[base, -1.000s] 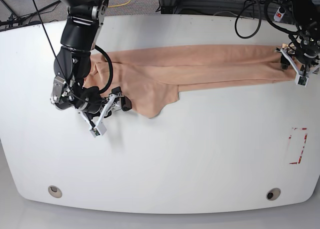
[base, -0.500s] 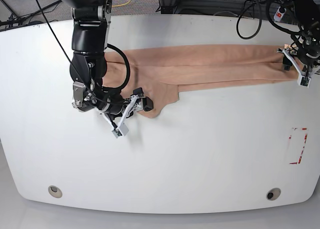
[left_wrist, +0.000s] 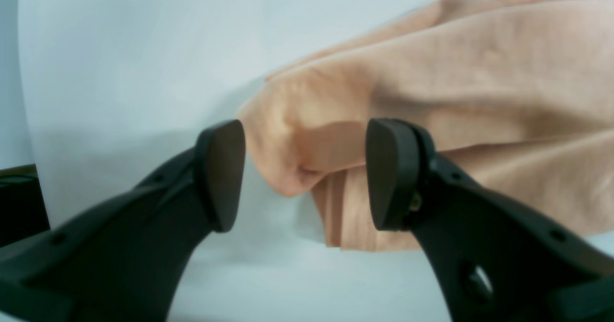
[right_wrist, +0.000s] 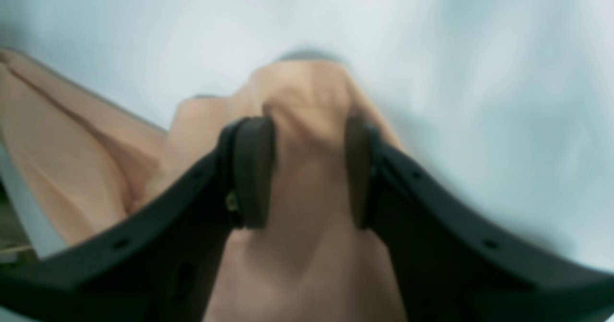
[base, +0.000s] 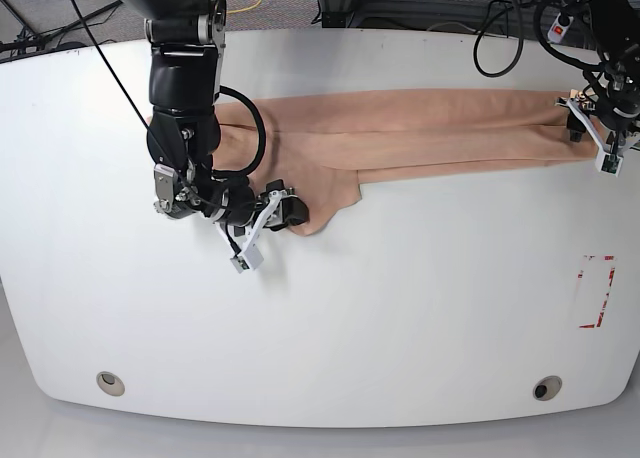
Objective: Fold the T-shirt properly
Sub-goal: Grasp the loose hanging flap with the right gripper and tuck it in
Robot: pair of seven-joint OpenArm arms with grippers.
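T-shirt (base: 420,128): peach cloth drawn out in a long band across the upper half of the base frame, from the dark arm at upper left to the far right edge; a flap hangs down at centre-left, ending in a rounded tip.
Shirt, left wrist view (left_wrist: 455,101): layered folds fill the right and upper right; a rounded bunched corner sits at frame centre.
Shirt, right wrist view (right_wrist: 307,168): a ridge of cloth rises up the middle, more cloth spreading to the left; the picture is blurred.
Right gripper (base: 272,213): at centre-left of the base frame, at the lower tip of the flap. In its wrist view the two dark pads are closing on the ridge of cloth from both sides, but it does not have hold of the shirt yet.
Change, right gripper: a second ago it lay further left, just short of the flap, with its jaws spread wide; it now sits at the flap's tip with the jaws drawing in on the cloth.
Left gripper (base: 592,128): at the far right end of the band. Its pads stand apart, the bunched corner lying between them, neither pad visibly pressing it.
Change, left gripper: same spot and same spread as before.
Table (base: 400,308): white, rounded, bare below the shirt.
Red mark (base: 597,291): at lower right, well apart from the cloth.
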